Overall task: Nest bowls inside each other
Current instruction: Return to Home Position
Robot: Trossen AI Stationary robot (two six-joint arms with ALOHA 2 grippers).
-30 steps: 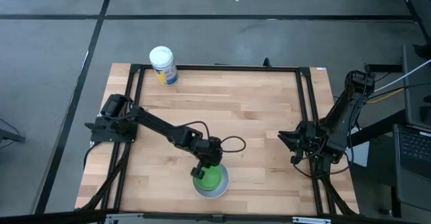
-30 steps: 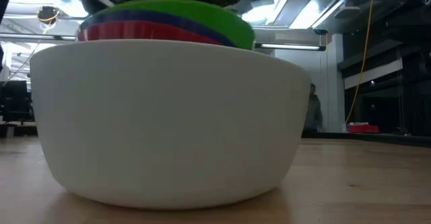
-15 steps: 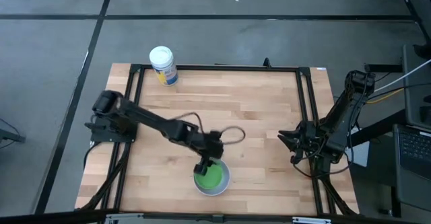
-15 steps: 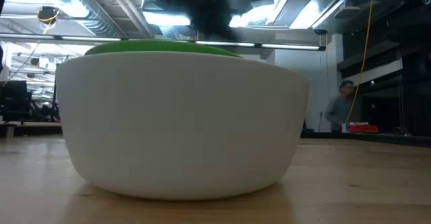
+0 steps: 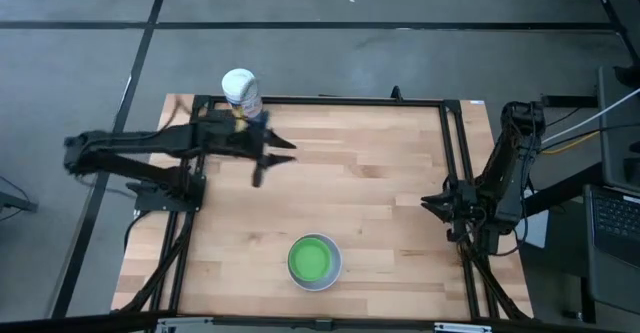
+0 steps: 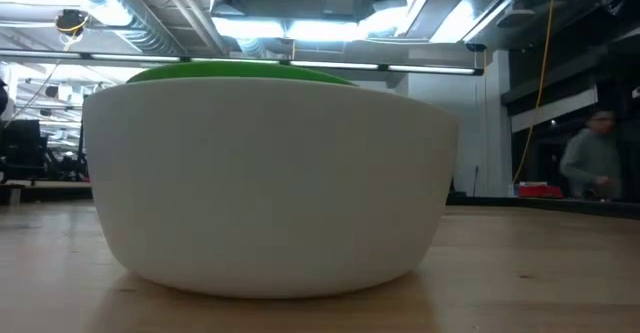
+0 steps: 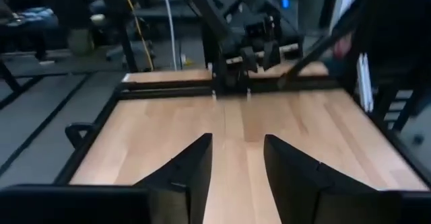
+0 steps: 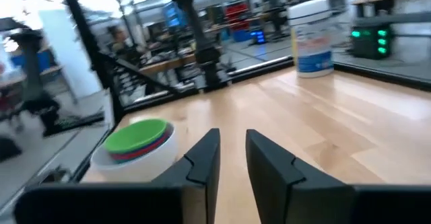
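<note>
The bowls stand nested near the table's near edge. The white bowl (image 5: 335,274) holds the others, and the green bowl (image 5: 310,261) lies topmost. In the low view only the green rim (image 6: 240,70) peeks over the white bowl (image 6: 270,183). The right wrist view shows a red rim (image 8: 149,151) under the green bowl (image 8: 137,134). My left gripper (image 5: 287,151) hangs open above the far left of the table, far from the stack; its fingers (image 7: 236,160) hold nothing. My right gripper (image 5: 426,201) waits at the right edge, fingers (image 8: 232,150) apart and empty.
A white cylindrical container (image 5: 241,95) with a yellow-blue label stands at the far left edge, close behind my left arm; it also shows in the right wrist view (image 8: 313,39). A black frame (image 5: 320,100) runs round the table. Bare wood lies between the stack and both grippers.
My left gripper has come off the bowl stack, risen and swung back toward the table's far left corner, tipping up toward level. The inner bowls, first tilted with red, blue and green rims above the white bowl, have sunk in; only the green rim shows, level.
</note>
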